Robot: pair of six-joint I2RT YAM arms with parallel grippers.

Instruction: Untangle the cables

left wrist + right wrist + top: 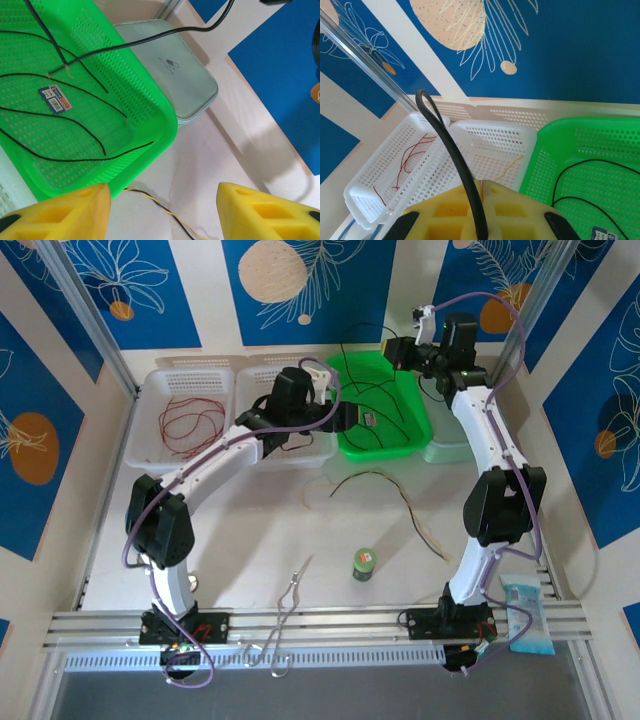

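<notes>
cables (190, 422) in trays (380, 452) and on table (250, 530)

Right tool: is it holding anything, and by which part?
The right tool is shut on a black cable, which runs out between its fingers; where along its length cannot be told.

Bright green perforated plastic tray (150, 100): thin black wires (75, 120), small blue-white-red label (55, 97).
White lattice plastic tray (385, 170): thin red wires (412, 152).
Blue wall panels (580, 50): white line-drawn leaves, speckled peach discs.
left gripper (162, 205): yellow fingers.
Yellowish-tan wire (385, 478) on off-white tabletop (250, 530).
</notes>
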